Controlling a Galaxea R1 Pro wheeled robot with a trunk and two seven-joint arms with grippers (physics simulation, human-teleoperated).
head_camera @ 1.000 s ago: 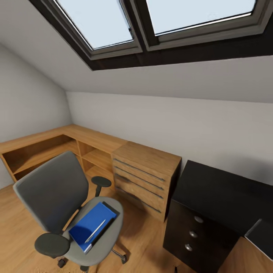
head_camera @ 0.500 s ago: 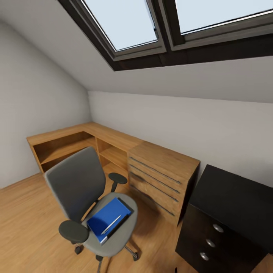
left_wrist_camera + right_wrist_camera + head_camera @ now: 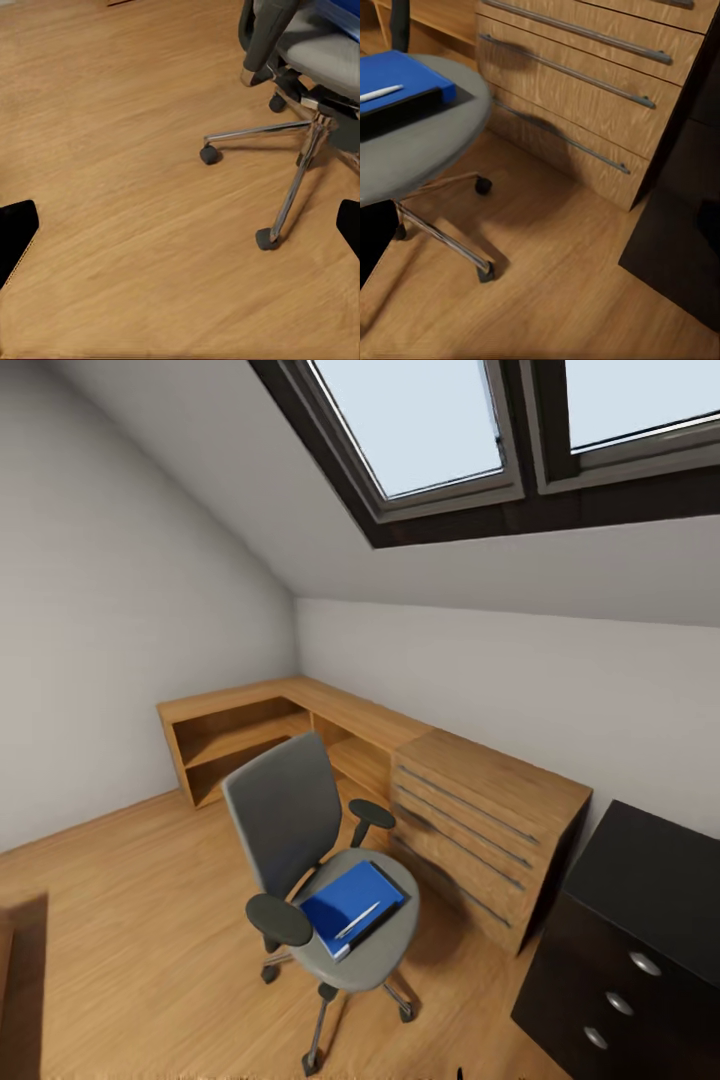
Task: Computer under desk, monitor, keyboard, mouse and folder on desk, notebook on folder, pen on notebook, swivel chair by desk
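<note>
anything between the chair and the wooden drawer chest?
Nothing but bare wood floor. The right wrist view shows that open strip between the chair seat and the chest; the head view shows the same gap.

Swivel chair [image 3: 320, 860] stands on floor [image 3: 130, 920], mid-room. Folder [image 3: 352, 900] lies on its seat, pen [image 3: 357, 920] on top of folder. Drawer chest [image 3: 480, 825] right of chair; black drawer cabinet [image 3: 640, 920] further right, beside chest.

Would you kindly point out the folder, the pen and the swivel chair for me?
folder [image 3: 340, 897]: head view, on its blue cover.
pen [image 3: 357, 920]: head view, mid-shaft, lying on the folder.
swivel chair [image 3: 283, 813]: head view, on its grey backrest.
</note>
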